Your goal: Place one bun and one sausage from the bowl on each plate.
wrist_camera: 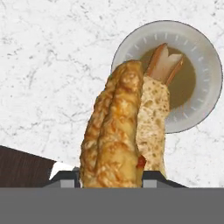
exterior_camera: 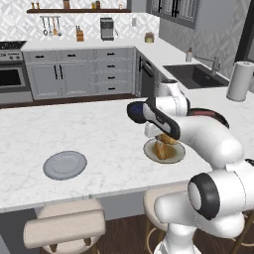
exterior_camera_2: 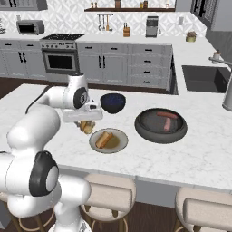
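The bun (wrist_camera: 120,131) you carry is clamped between the jaws of the gripper (exterior_camera_2: 86,125), held above the marble island (exterior_camera: 99,134) just left of the cream-rimmed plate (exterior_camera_2: 122,146). A second bun (exterior_camera_2: 104,138) already lies on that plate's brownish centre. The grey plate (exterior_camera: 65,164) sits well apart to the left. Further right, you will find both sausages (exterior_camera_2: 166,119) in the black pan (exterior_camera_2: 161,132), with the dark bowl (exterior_camera_2: 113,102) at the far side, near the plate.

A rendered home kitchen: grey cabinets (exterior_camera: 74,74), oven range (exterior_camera_2: 60,56), sink (exterior_camera: 193,74) with faucet (exterior_camera: 211,62), coffee machine (exterior_camera: 106,28), hanging utensils (exterior_camera: 51,25), patterned backsplash, marble island counter (exterior_camera: 74,129), cushioned stools (exterior_camera: 64,225) beneath.
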